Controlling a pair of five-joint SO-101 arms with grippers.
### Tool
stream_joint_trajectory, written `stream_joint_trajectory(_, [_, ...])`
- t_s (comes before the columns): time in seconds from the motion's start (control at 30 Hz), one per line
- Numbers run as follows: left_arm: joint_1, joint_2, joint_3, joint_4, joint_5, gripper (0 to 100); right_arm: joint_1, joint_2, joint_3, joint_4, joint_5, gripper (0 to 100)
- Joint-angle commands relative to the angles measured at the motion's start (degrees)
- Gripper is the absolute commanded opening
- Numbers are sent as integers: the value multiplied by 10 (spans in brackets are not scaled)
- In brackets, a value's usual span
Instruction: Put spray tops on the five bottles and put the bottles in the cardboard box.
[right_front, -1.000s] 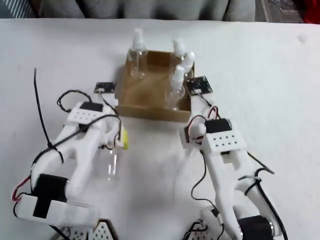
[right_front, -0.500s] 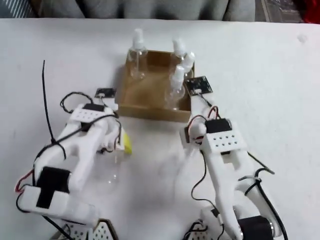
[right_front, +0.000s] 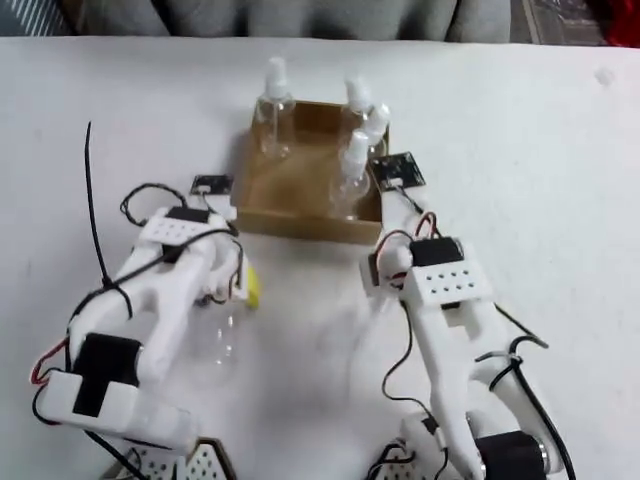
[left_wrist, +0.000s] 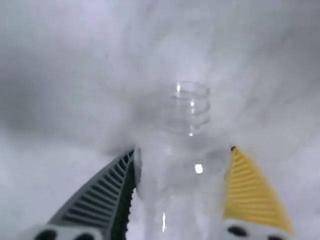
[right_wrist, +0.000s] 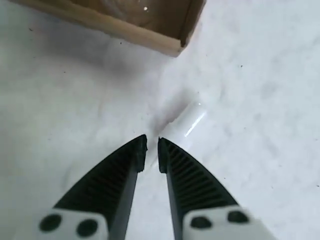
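Note:
A clear bottle (left_wrist: 180, 165) with a bare threaded neck sits between the grey and yellow fingers of my left gripper (left_wrist: 182, 152), which is shut on its body. From above, that bottle (right_front: 220, 335) lies low over the table, left of centre, under the left gripper (right_front: 238, 295). My right gripper (right_wrist: 151, 148) is shut to a narrow slit, and a white spray top (right_wrist: 185, 120) sticks out just past its tips, close to the table. The cardboard box (right_front: 300, 220) holds several capped bottles, one at its far left (right_front: 275, 105) and three along its right side (right_front: 355, 160).
The box's near corner (right_wrist: 175, 47) lies just beyond the right gripper. Two small black boards (right_front: 398, 170) (right_front: 210, 184) are mounted on the grippers, one on each arm. Loose cables trail over both arms. Bare white table surrounds the box on both sides.
My left arm has shifted slightly, its elbow swinging and the yellow finger sliding a little nearer with the bottle. The right arm has stayed still.

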Motion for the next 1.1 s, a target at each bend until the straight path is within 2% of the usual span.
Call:
stream_joint_trajectory(0.0, [-4, -5, -26, -29, -1, 159, 6, 0, -30, 4, 1, 17])
stream_joint_trajectory(0.1, [-1, -5, -26, -43, -3, 22, 6, 0, -30, 4, 1, 17])
stream_joint_trajectory(0.13, [0, -5, -23, -46, -4, 13, 7, 0, -30, 4, 1, 17])
stream_joint_trajectory(0.2, [0, -5, -22, -46, -1, 41, 12, 0, -30, 5, 1, 17])
stream_joint_trajectory(0.4, [0, -6, -21, -44, -3, 21, 33, 3, -52, 41, -4, 17])
stream_joint_trajectory(0.57, [-2, -7, -21, -45, -4, 21, 28, 22, -44, 29, -6, 21])
stream_joint_trajectory(0.67, [-3, -6, -21, -46, -4, 21, 28, 60, -52, 12, -57, 27])
stream_joint_trajectory(0.83, [-3, -5, -21, -46, -4, 21, 25, 119, -88, 29, -174, 185])
stream_joint_trajectory(0.9, [-3, -5, -21, -46, -4, 21, 12, 138, -95, 30, -177, 221])
stream_joint_trajectory(1.07, [-4, -5, -20, -45, -4, 21, 7, 169, -97, -1, -178, 222])
